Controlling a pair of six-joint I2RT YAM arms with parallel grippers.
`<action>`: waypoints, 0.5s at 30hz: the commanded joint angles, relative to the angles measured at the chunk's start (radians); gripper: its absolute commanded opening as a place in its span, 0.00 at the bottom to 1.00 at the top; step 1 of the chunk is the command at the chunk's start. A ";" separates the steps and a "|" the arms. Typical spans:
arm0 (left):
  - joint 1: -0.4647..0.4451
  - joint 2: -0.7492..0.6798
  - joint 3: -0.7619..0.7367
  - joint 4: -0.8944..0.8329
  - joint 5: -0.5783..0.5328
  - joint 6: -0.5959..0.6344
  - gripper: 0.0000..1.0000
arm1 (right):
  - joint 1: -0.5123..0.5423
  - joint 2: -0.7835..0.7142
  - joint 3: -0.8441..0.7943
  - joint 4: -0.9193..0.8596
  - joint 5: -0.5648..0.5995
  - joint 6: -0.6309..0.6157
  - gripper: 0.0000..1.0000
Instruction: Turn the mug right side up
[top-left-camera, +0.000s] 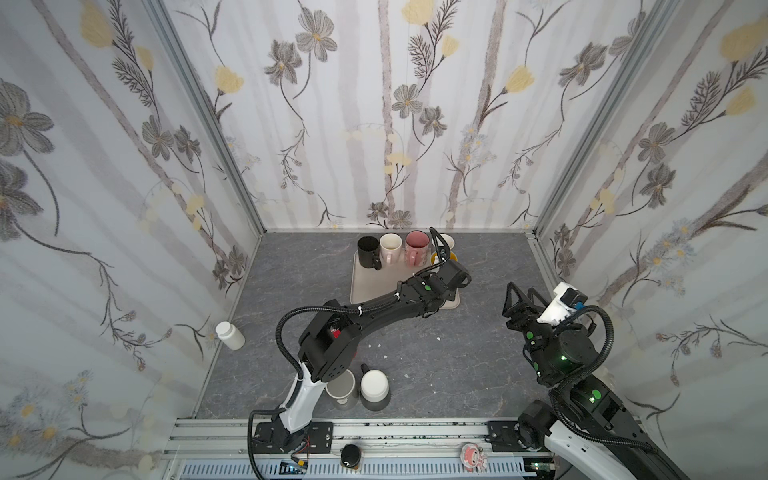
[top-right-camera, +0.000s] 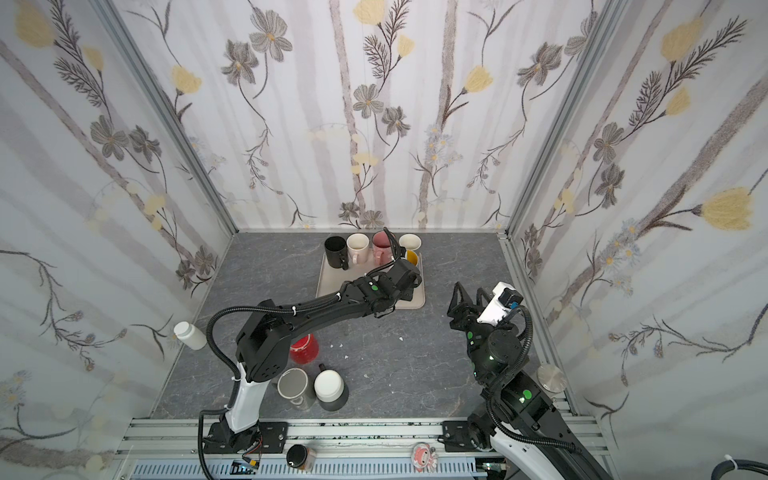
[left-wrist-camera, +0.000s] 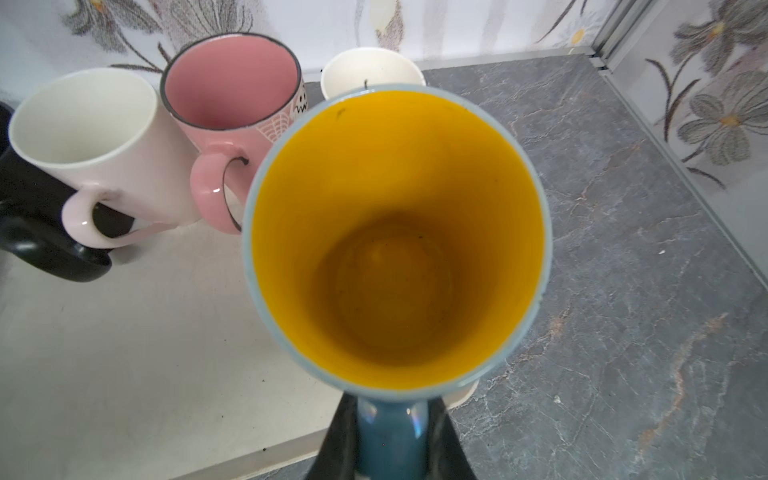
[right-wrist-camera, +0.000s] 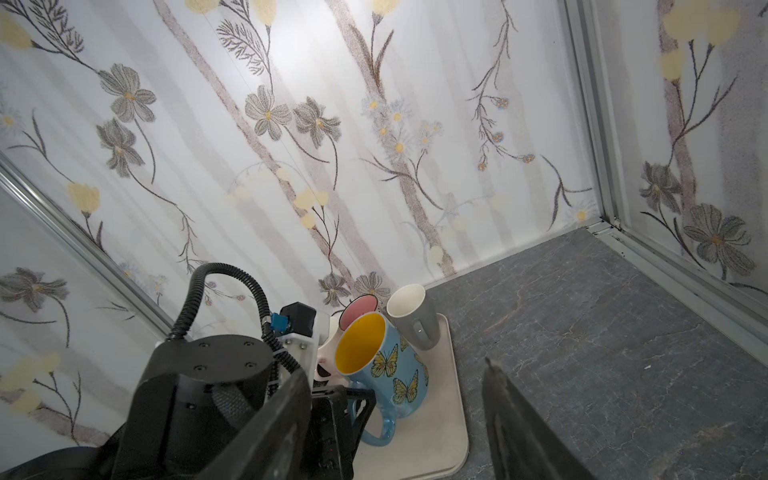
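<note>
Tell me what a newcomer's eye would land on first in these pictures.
First comes the bright yellow inside of the blue butterfly mug, mouth up and tilted over the tray, its handle pinched in the left gripper. Next, the black mug and pink mug stand out in the upright row along the tray's far edge, against flowered wallpaper. The right gripper hangs open beside the tray, holding nothing.

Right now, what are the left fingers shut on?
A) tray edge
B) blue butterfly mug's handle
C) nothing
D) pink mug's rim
B: the left wrist view shows the left fingers pinching the handle of the blue butterfly mug from both sides.
</note>
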 joint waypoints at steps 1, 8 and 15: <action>-0.007 0.034 0.035 0.021 -0.079 -0.059 0.00 | -0.001 -0.018 -0.002 -0.013 0.031 -0.021 0.65; -0.020 0.119 0.110 -0.019 -0.103 -0.075 0.00 | -0.001 -0.058 -0.007 -0.042 0.043 -0.025 0.66; -0.024 0.195 0.180 -0.079 -0.121 -0.091 0.00 | -0.001 -0.089 -0.019 -0.057 0.058 -0.024 0.67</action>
